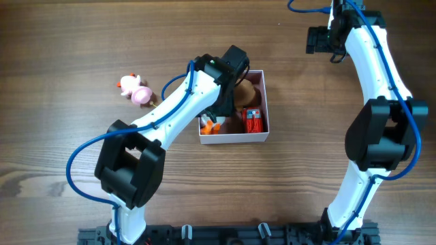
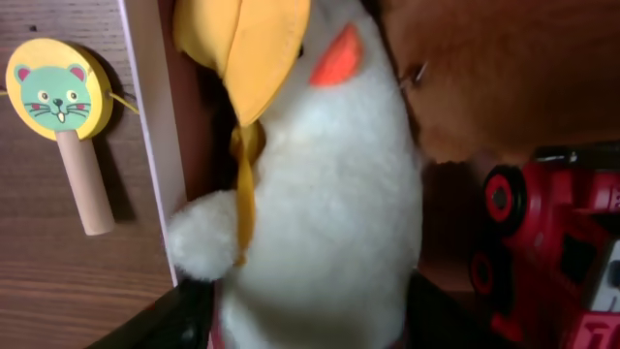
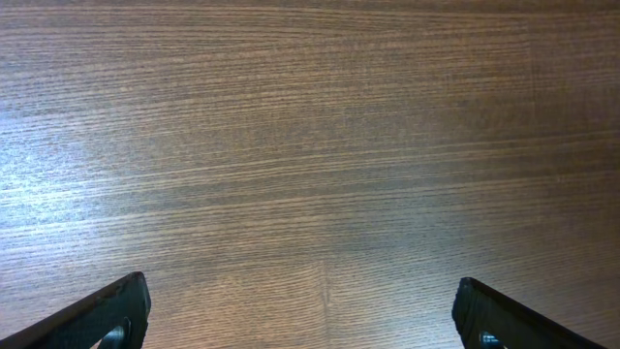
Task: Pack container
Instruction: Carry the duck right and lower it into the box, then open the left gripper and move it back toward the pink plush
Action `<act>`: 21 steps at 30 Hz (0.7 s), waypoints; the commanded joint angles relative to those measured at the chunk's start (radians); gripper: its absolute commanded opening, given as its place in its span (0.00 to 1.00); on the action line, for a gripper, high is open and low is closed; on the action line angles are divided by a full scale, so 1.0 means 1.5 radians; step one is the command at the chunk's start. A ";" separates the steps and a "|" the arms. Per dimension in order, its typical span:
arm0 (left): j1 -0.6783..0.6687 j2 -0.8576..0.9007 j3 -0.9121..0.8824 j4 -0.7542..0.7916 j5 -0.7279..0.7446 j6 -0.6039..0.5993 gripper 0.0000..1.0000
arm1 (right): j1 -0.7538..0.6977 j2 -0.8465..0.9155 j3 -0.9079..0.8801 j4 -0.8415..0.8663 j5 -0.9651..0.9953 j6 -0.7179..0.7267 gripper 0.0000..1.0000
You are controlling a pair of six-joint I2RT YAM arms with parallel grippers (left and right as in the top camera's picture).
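The container point(image 1: 235, 138) is a shallow white-walled box with a pink inside, at mid-table. My left gripper point(image 1: 219, 112) reaches into its left part and is opening around a white plush duck point(image 2: 320, 194) with an orange beak; its fingers point(image 2: 310, 325) are on both sides of the body. The duck point(image 1: 208, 125) lies against the container's left wall point(image 2: 150, 116). A brown plush point(image 1: 247, 92) and a red toy car point(image 1: 253, 121) lie in the container. My right gripper point(image 1: 320, 39) is open and empty over bare table point(image 3: 310, 310) at the far right.
A pink plush toy point(image 1: 135, 89) lies on the table left of the container. A yellow cat-face paddle with a wooden handle point(image 2: 60, 97) lies just outside the container's left wall, hidden by my left arm in the overhead view.
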 commanded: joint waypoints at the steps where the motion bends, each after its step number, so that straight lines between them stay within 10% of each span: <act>1: 0.001 0.000 -0.004 -0.007 -0.011 0.008 0.65 | 0.003 -0.023 0.014 0.002 0.011 0.005 1.00; 12: 0.048 -0.072 0.086 -0.032 -0.012 0.042 0.56 | 0.003 -0.023 0.014 0.002 0.011 0.005 1.00; 21: 0.257 -0.124 0.102 -0.097 -0.021 -0.004 0.54 | 0.003 -0.023 0.014 0.002 0.011 0.005 0.99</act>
